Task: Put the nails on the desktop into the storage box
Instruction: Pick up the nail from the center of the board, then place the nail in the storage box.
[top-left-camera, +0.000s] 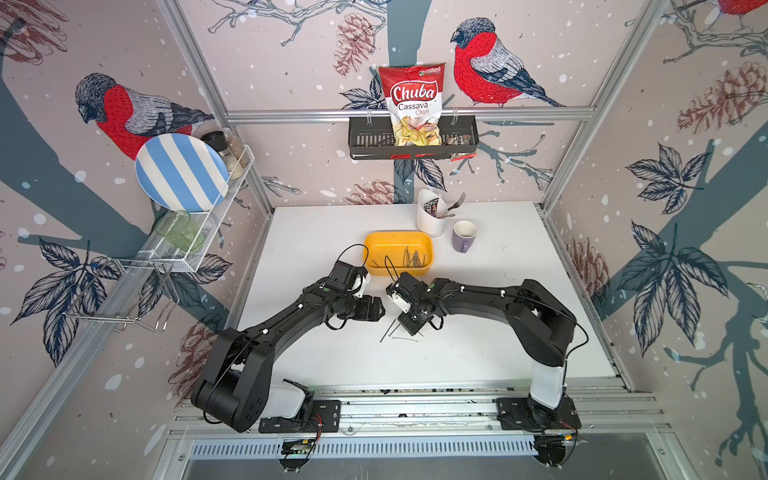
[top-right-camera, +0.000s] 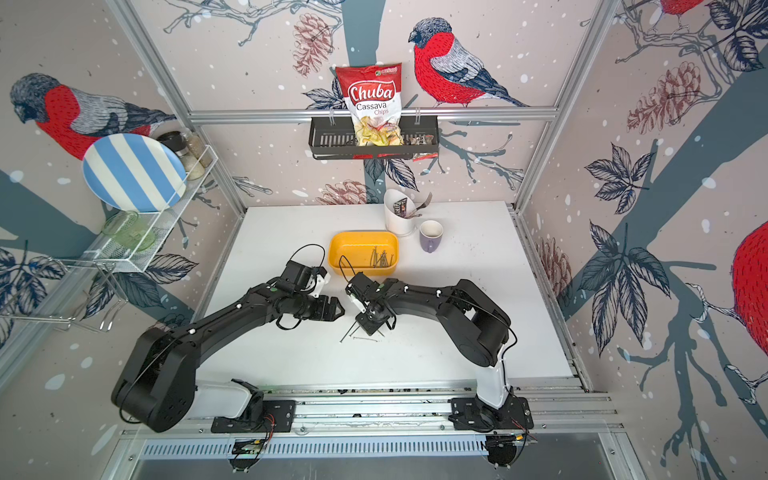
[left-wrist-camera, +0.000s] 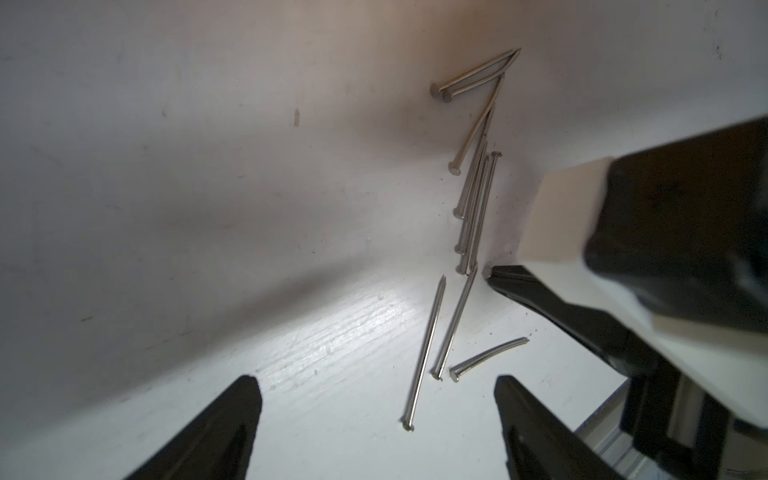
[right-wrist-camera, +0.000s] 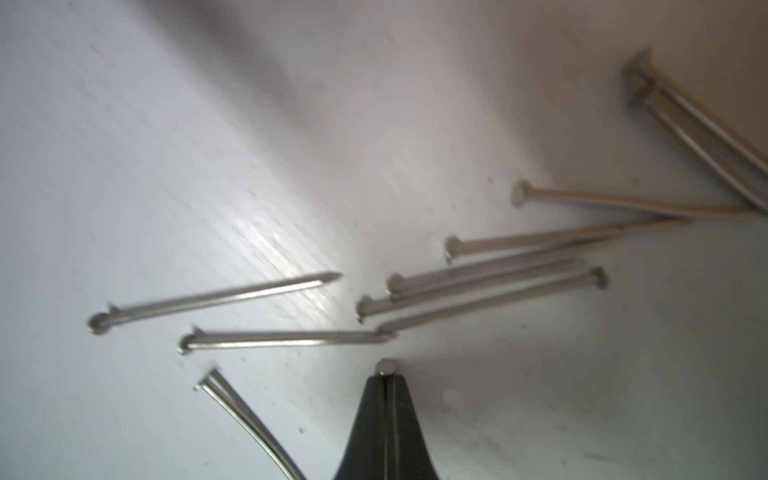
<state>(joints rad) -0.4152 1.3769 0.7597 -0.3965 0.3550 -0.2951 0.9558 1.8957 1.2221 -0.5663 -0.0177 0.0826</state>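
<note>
left gripper (left-wrist-camera: 376, 380) hovers low, jaws spread wide, empty. loose nails (left-wrist-camera: 471, 208) lie scattered on the desktop (top-left-camera: 498, 332) between both grippers. right gripper (right-wrist-camera: 384, 374) is down on them, jaws pressed together, pinching one nail (right-wrist-camera: 385, 367) near its head. more nails (top-left-camera: 413, 257) lie in the yellow storage box (top-left-camera: 399, 235) behind.

Nails (top-left-camera: 413, 257) in storage box (top-left-camera: 374, 249), more nails (left-wrist-camera: 473, 216) on desktop (top-left-camera: 498, 257) before it, mug (top-left-camera: 462, 241) right of box

- A red Chuba chips bag (top-left-camera: 412, 99) is standing in a black wall basket (top-left-camera: 365, 139).
- A blue-striped plate (top-left-camera: 180, 172) is leaning in a white wire rack (top-left-camera: 208, 232), above a green glass (top-left-camera: 178, 230).
- A fork (top-left-camera: 455, 203) is sticking out of a white holder (top-left-camera: 430, 220), just beside a purple mug (top-left-camera: 463, 237).
</note>
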